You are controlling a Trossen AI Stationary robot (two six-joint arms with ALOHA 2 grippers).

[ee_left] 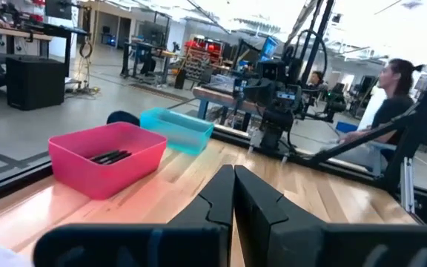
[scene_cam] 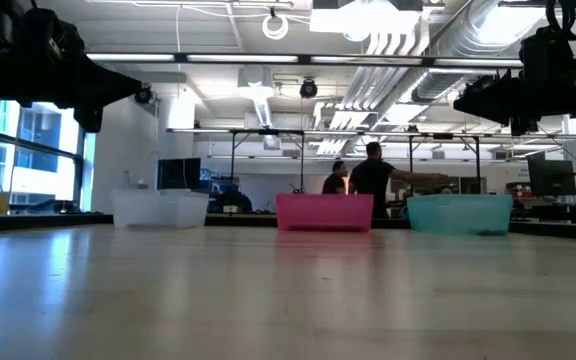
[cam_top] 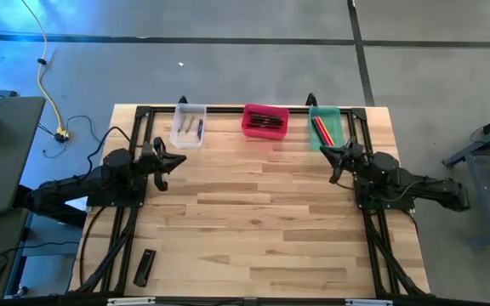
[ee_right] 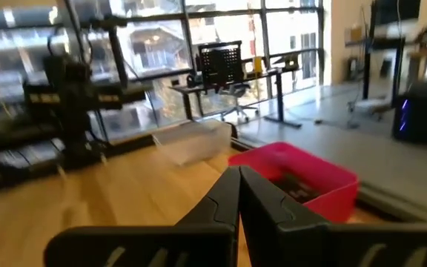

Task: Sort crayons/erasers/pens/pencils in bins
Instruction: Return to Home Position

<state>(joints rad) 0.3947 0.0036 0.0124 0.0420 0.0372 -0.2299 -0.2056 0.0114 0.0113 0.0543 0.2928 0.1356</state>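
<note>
A flat black bar (cam_top: 145,267) lies by itself at the near left corner of the worktop (cam_top: 253,221). Farther in, about midway to the far edge, the left pincer (cam_top: 179,161) hangs above the left side. Its two fingers are pressed together with nothing between them. The right pincer (cam_top: 325,152) hangs above the right side, likewise closed tight and holding nothing. The two point toward each other, well apart.

Three bins stand in a row along the far edge. The clear bin (cam_top: 174,127) is toward the far left corner and holds two grey sticks and a blue one (cam_top: 200,128). The pink-red bin (cam_top: 264,134) is in the middle, with dark sticks (cam_top: 265,119) lying in it. The green bin (cam_top: 335,127) is toward the far right corner and holds red and yellow sticks (cam_top: 320,129). Beyond the worktop, two people (scene_cam: 372,178) stand in the room.
</note>
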